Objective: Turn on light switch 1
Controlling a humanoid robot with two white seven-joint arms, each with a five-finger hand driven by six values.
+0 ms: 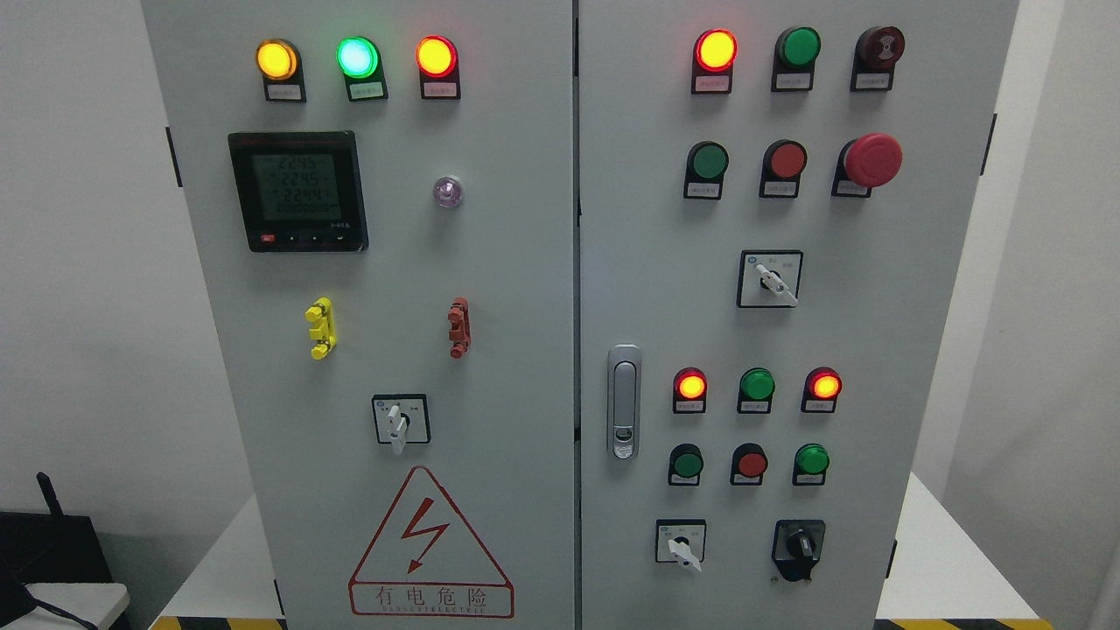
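Grey steel cabinet (490, 350) fills the frame, round lamps glowing; white-handled rotary switch (398, 424) sits at seven o'clock from centre above a triangular warning sticker (430, 547). Neither hand shows.

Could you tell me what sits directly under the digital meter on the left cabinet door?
Under the digital meter, slightly to its right, hangs a yellow clip, with a red clip further right. Lower still sits a rotary switch. Whatever lies behind the door is hidden.
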